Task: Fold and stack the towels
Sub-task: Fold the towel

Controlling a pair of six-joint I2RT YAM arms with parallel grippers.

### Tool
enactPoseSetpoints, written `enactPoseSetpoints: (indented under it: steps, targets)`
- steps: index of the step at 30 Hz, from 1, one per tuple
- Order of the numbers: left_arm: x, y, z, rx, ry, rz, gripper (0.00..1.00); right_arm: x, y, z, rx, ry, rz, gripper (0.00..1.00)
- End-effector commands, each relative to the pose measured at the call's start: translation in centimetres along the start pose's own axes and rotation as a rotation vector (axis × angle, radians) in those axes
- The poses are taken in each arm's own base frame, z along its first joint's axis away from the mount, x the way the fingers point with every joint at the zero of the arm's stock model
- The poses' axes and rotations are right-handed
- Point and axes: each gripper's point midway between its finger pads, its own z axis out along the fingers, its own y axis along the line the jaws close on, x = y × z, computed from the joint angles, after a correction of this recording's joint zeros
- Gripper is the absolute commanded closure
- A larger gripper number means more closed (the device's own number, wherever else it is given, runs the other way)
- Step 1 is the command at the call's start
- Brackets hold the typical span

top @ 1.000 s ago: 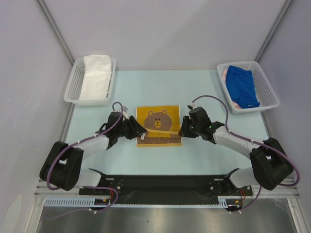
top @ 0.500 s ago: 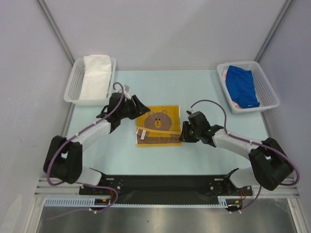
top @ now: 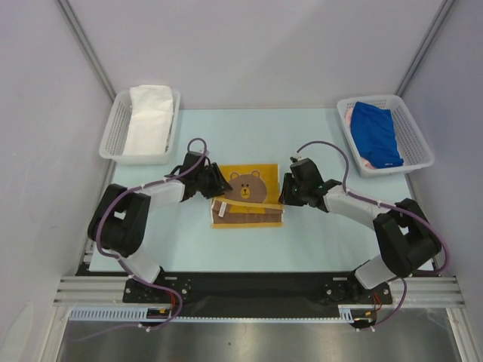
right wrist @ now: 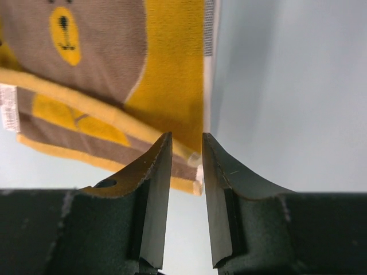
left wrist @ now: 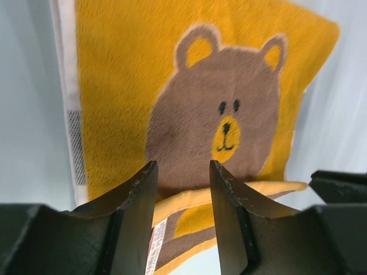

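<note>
From overhead: a brown-and-yellow bear towel point(top: 245, 188) lies flat on the pale desk point(top: 317, 234), with a brown strip turned over along its near edge. The left end effector point(top: 217, 183) sits at the towel's left edge and the right end effector point(top: 284, 194) at its right edge, each pointing inward at the cloth. Far to the left of the bear towel, a white mesh basket point(top: 113, 132) holds a folded white towel point(top: 149, 117). Far to the right, a second basket point(top: 419, 143) holds a blue towel point(top: 376, 134) lying on top of a pink towel point(top: 349, 113).

From the left wrist: the left end effector point(left wrist: 182, 166) is parted, its two dark fingers point(left wrist: 135, 212) well apart and clamping nothing. The bear's face on the towel point(left wrist: 195, 103) shows through the gap. The turned-over yellow and brown strip lies just beyond the fingertips, with a white label point(left wrist: 157, 240) beside it.

From the right wrist: the right end effector point(right wrist: 186, 137) is also unclenched, with only a narrow slot between its jaws and no cloth pinched in it. It hangs over the right border of the bear towel point(right wrist: 103, 57), where the yellow pile meets the bare desk point(right wrist: 287, 86). From here I cannot tell whether the tips touch the fabric.
</note>
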Motion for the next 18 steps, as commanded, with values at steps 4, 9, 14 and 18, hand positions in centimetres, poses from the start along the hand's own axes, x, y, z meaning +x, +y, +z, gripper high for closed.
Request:
enactPoseSetpoints:
  steps: [4, 9, 14, 18]
  targets:
    - [1.9, 0.2, -0.9, 0.032, 0.012, 0.024, 0.54, -1.8, 0.0, 2.0, 0.006, -0.020, -0.017, 0.68]
    - [2.7, 0.1, -1.7, 0.057, 0.023, 0.026, 0.54, -2.1, 0.2, 2.1, 0.000, -0.015, -0.024, 0.68]
    - [2.6, -0.6, -2.7, 0.083, 0.013, 0.035, 0.54, -1.7, 0.3, 1.8, -0.008, -0.009, -0.023, 0.68]
    - [2.7, -1.1, -3.2, 0.109, 0.017, 0.040, 0.54, -1.4, 0.5, 1.6, -0.023, -0.004, -0.019, 0.68]
